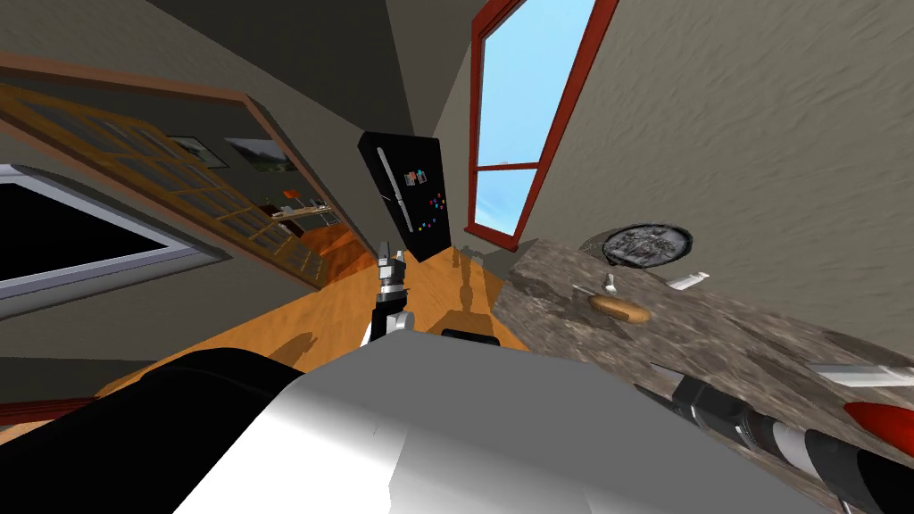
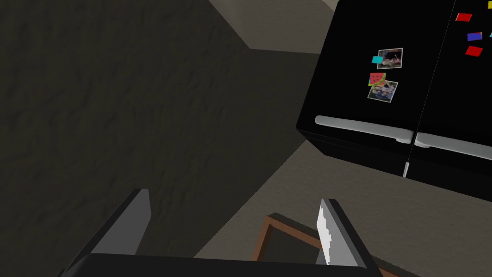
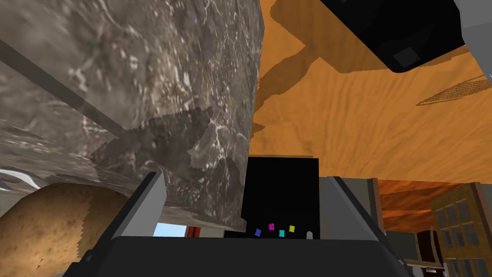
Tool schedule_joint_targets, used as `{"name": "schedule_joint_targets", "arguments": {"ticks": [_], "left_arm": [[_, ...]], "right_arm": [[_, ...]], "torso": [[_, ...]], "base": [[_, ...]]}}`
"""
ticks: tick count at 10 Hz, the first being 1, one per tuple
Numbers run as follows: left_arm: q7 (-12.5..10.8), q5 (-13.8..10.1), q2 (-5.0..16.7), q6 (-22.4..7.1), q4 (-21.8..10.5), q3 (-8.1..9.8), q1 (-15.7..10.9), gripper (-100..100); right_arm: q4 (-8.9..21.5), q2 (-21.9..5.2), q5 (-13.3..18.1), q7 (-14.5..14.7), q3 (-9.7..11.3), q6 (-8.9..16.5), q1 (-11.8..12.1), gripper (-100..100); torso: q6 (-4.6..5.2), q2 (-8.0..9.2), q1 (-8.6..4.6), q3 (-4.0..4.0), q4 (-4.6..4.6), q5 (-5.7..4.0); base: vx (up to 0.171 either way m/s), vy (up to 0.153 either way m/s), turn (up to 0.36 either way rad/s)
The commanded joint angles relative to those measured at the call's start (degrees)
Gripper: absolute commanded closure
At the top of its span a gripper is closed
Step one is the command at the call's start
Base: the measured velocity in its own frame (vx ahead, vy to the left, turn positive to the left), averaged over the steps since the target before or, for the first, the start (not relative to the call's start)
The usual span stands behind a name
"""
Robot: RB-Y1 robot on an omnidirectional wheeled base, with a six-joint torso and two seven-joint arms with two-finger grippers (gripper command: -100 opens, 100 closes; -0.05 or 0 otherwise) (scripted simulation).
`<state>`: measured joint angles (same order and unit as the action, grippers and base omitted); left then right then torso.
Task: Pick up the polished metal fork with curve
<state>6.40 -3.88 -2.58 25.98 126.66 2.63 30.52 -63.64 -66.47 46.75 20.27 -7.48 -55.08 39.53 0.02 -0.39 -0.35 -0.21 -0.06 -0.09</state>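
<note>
A marbled grey counter [image 1: 714, 330] runs along my right. On it a thin, pale, curved utensil [image 1: 687, 280], which looks like the fork, lies beside a dark round basin [image 1: 647, 244]. A small silver piece [image 1: 610, 283] stands behind a brown potato [image 1: 618, 309]; I cannot tell what it is. My right gripper [image 3: 247, 207] is open and empty, low by the counter's end, with the potato [image 3: 53, 226] close beside one finger and pale curved streaks [image 3: 17, 175] past it. My left gripper [image 2: 235, 226] is raised in front of me [image 1: 390, 259], open and empty.
A black fridge [image 1: 411, 192] with magnets stands ahead at the end of the orange wooden floor [image 1: 428, 294]. A red-framed window [image 1: 522, 116] is above the counter's far end. A long white item [image 1: 861, 375] and a red one [image 1: 879, 415] lie on the counter's near part.
</note>
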Motion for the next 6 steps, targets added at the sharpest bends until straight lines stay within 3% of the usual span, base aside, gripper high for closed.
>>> {"name": "schedule_joint_targets", "arguments": {"ticks": [1, 3, 5, 6], "left_arm": [[0.0, 0.0, 0.0, 0.0, 0.0, 0.00, 0.0, 0], [0.0, 0.0, 0.0, 0.0, 0.0, 0.00, 0.0, 0], [0.0, 0.0, 0.0, 0.0, 0.0, -0.01, 0.0, 0], [0.0, 0.0, 0.0, 0.0, 0.0, 0.00, 0.0, 0]], "right_arm": [[2.9, -2.1, 2.7, 0.0, 0.1, -1.9, -0.8, -100], [3.8, -2.1, 2.7, 0.0, 0.1, -1.9, -0.8, -100], [7.6, -5.2, 6.7, -0.3, 0.3, -4.3, -1.7, -100], [8.4, -5.2, 7.0, -0.3, 0.3, -4.3, -1.7, -100]], "torso": [[0.00, 0.00, 0.00, 0.00, 0.00, 0.00], [0.00, -0.01, 0.01, -0.01, -0.01, 0.00], [-0.04, 0.07, 0.13, 0.04, 0.02, 0.04], [-0.06, -0.26, -0.06, -0.14, -0.05, 0.00]], "base": [[0.110, -0.082, 0.150], [0.050, -0.048, 0.037], [0.117, -0.068, 0.180], [0.118, -0.105, 0.103]]}}
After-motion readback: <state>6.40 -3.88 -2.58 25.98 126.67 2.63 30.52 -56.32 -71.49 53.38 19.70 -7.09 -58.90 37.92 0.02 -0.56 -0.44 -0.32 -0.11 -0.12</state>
